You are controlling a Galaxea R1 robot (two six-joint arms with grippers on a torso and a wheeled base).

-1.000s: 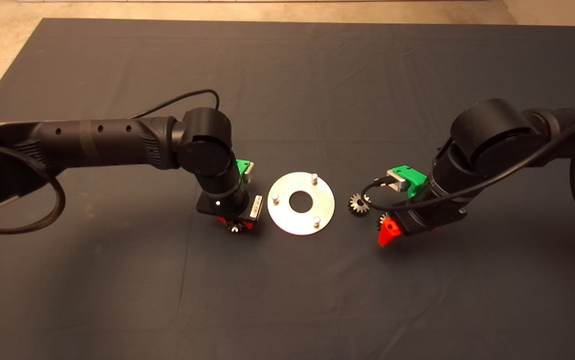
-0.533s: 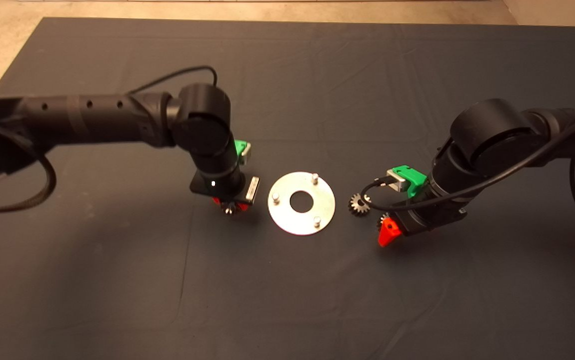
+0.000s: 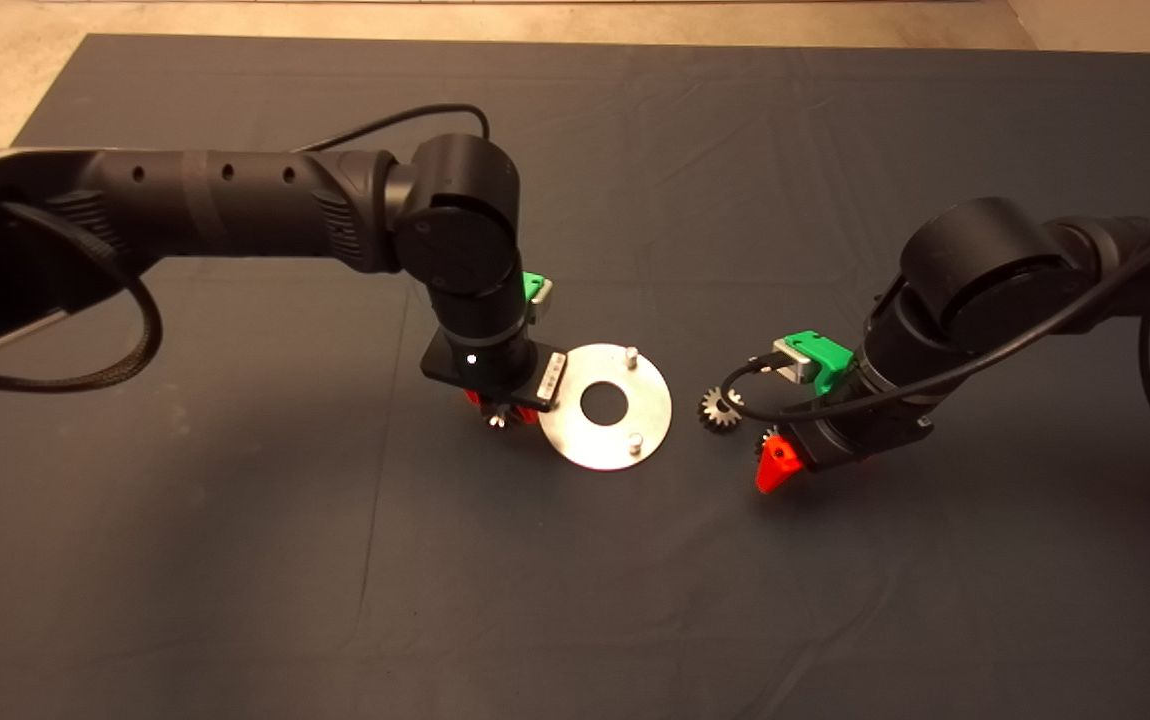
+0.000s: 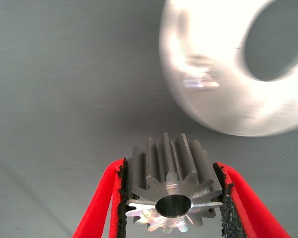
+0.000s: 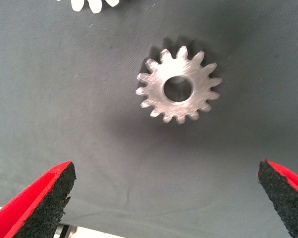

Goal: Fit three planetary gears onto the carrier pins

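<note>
Left gripper [image 4: 171,198] clamps a spur gear [image 4: 171,191] by its teeth beside the carrier disc [image 3: 605,407], frame centre. Centre its bore over the nearest pin [image 4: 201,79], then lower squarely. Right gripper [image 5: 166,198] hangs wide open, empty, over another gear [image 5: 179,91].

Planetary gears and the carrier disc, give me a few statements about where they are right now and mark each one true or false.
1. The left gripper holds a gear between its fingers. True.
2. A gear already sits on one of the carrier pins. False: the visible pins are bare.
3. The right gripper is shut on a gear. False: its fingers are wide apart above a gear on the mat.
4. Two gears lie on the mat to the right of the disc in the head view. True; one is in plain view, the other partly hidden by the right gripper.
</note>
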